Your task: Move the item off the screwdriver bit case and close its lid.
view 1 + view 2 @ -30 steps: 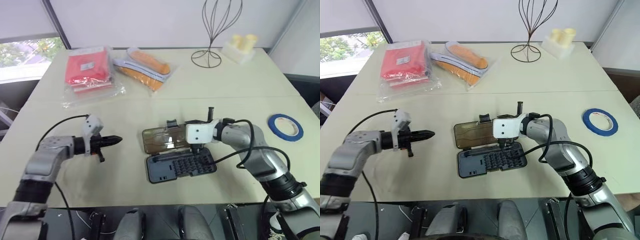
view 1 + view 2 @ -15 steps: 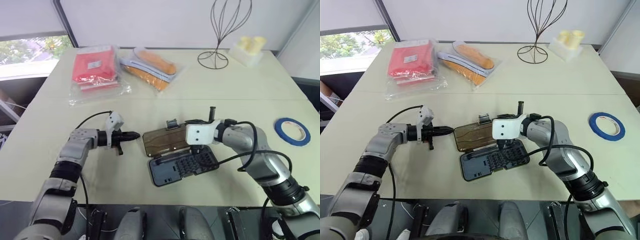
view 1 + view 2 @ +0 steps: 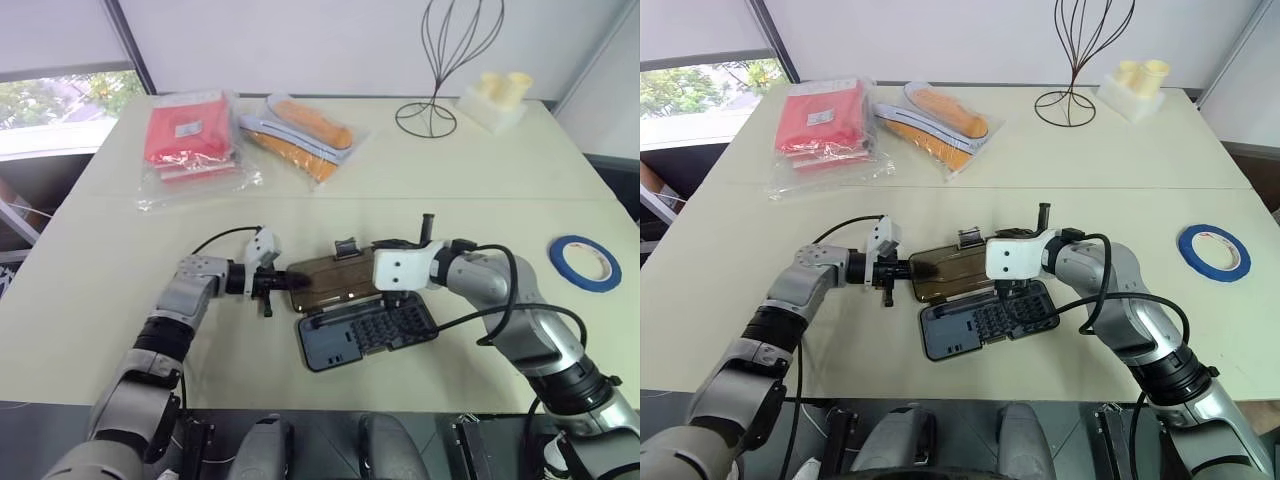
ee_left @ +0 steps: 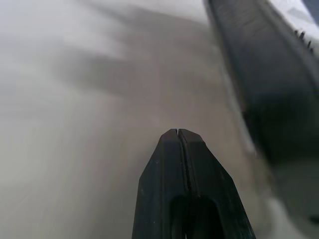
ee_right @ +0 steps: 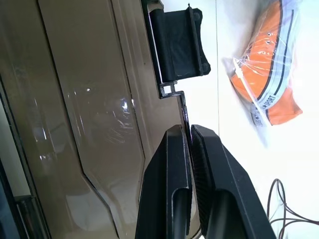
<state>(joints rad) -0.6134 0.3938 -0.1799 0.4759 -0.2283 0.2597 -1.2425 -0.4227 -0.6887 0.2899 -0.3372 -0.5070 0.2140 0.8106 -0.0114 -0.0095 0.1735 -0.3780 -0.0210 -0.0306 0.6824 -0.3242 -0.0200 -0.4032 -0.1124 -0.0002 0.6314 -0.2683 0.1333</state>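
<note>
The screwdriver bit case [image 3: 367, 332] lies open near the table's [image 3: 90, 300] front edge: a flat dark grey tray with rows of small bits. Its smoky-brown translucent lid [image 3: 335, 280], glossy and round-cornered, lies folded back just behind the tray. The right gripper [image 5: 189, 133] is pinched on the lid's thin far edge beside the black latch tab [image 5: 177, 42]. The left gripper [image 3: 297, 281], fingers pressed together, points at the lid's left edge. The blue tape ring [image 3: 584, 261] lies flat, well right of the case, with bare tabletop between.
</note>
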